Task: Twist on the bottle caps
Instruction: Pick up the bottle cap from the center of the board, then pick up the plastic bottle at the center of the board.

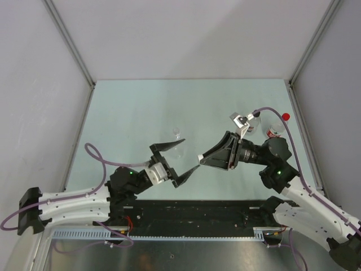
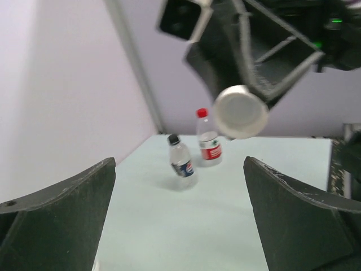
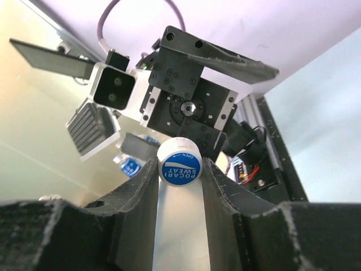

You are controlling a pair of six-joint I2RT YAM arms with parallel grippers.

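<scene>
The left hand [image 2: 179, 164] stands wide, its two dark fingers [image 2: 56, 220] filling the lower corners with nothing between them. Beyond them, on the pale counter [image 2: 225, 226], two clear bottles stand upright just beside each other. The nearer bottle [image 2: 183, 165] has a black cap [image 2: 174, 139] and a blue label, and the farther bottle [image 2: 209, 149] has a red cap [image 2: 202, 113] and a red-and-white label. Overhead and blurred, the right hand [image 2: 241, 103] hangs in from the top, pinching a whitish cap [image 2: 241, 114] whose flat round face is turned toward the camera.

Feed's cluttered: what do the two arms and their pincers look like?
The left arm and right arm are alike: white link shells, black joints, a green light on each. Purple cables loop beside both. The left pincer and right pincer each have two black wedge-shaped fingers.
</scene>
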